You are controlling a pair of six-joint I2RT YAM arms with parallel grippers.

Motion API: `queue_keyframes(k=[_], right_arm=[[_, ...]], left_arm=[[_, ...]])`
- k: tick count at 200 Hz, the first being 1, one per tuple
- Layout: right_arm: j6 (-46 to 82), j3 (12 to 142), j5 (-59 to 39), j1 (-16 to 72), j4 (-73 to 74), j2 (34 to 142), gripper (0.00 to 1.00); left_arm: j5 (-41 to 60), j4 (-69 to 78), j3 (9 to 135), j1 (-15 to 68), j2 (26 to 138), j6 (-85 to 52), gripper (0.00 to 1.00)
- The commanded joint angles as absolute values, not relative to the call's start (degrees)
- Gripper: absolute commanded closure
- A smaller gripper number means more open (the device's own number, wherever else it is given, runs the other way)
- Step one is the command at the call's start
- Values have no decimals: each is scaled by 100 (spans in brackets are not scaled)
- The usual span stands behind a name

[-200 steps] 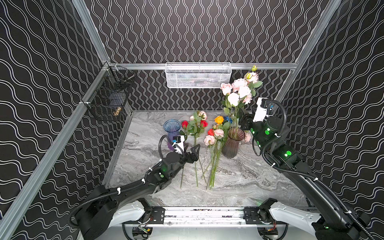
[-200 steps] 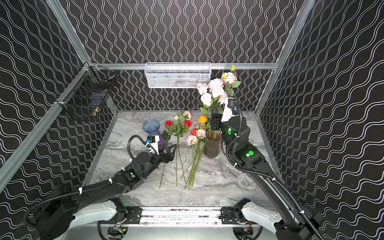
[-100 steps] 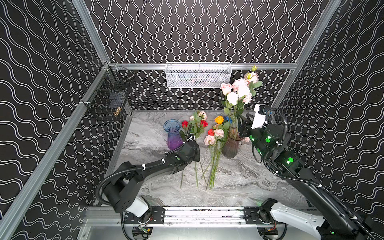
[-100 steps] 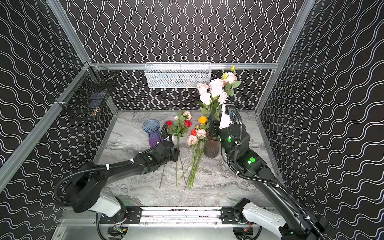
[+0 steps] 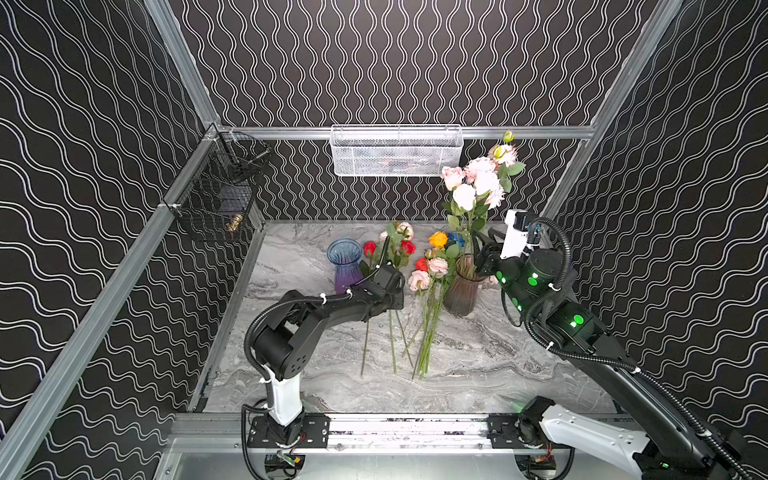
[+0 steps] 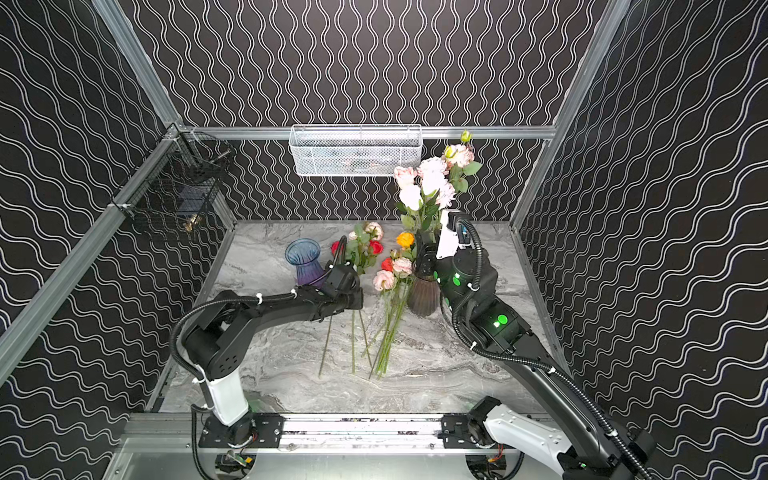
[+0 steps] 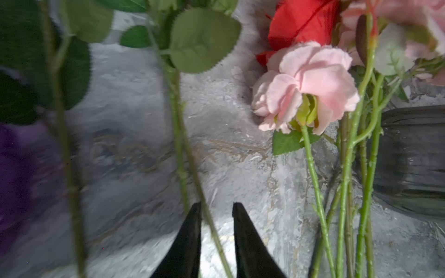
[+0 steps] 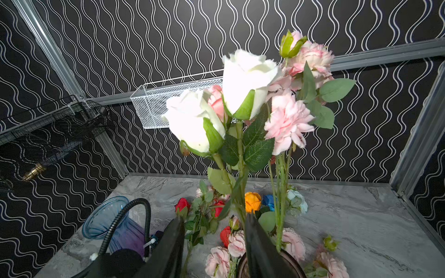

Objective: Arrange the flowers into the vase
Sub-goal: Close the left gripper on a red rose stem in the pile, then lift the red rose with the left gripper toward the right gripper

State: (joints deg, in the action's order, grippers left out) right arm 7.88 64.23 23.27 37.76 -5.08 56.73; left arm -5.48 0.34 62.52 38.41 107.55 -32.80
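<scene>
**Marble bench, one stem lined up for the pick**

Grey marbled bench [image 5: 478,365] inside black wavy-papered walls [image 5: 415,62], and we're at the pick-up, by the look of it. Left pincer [image 7: 216,204] is down low among the loose long-stemmed flowers [image 5: 426,328] lying flat on the bench, its two dark fingers [image 7: 190,240] narrowly parted with a thin green stem [image 7: 195,177] running through the gap: straddled, not yet squeezed. A second stem [image 7: 175,108] crosses just beside it, so the smart play is to clench on the one only, then lift straight up before swinging, or its neighbours get dragged.

Over at the dark brown ribbed glass vase [image 5: 461,295], standing upright beside the loose pile, a tall bunch of white and pale pink blooms [image 5: 473,187] is in already. Right pincer [image 8: 214,216] hovers at its mouth, fingers [image 8: 257,248] apart, nothing seen pinched; bouquet stems pass just beside one finger. I'd have it hold those aside so the newcomer goes in cut end first.

Blue-to-purple glass vase [image 5: 345,262] stands just beyond the left pincer, empty as far as shows. White mesh wall basket [image 5: 397,151]: contents too blurred to name. Black wire basket [image 5: 216,195] on the side wall holds a small brass-coloured thing [image 5: 233,222]
</scene>
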Motion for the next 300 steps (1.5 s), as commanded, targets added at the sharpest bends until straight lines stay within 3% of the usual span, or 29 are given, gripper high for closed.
queue_keyframes(k=[1,119,132,155,179,249,300], right_arm=[[716,6442,2347,3777,-294,5689,57],[745,6399,2288,3781,-236,5722,56],[756,6391,2309,3775,-255,5708,56],[765,6375,2288,3780,-245,5653,56],[782,6347,2269,3778,-216,5601,56],[876,6387,1961,3783,-229,5677,56],[1121,6505,1165,3796,-174,5929,56]], left_arm=[[-546,-54,6410,3823,10901,-3338,73],[-638,-23,6460,3832,11344,-3524,70],[-644,-19,6487,3834,11361,-3500,74],[-674,91,6410,3835,11232,-3480,89],[-676,265,6235,3832,10903,-3489,100],[-476,776,5534,3832,9361,-3831,100],[-739,848,4780,3833,7780,-3982,100]])
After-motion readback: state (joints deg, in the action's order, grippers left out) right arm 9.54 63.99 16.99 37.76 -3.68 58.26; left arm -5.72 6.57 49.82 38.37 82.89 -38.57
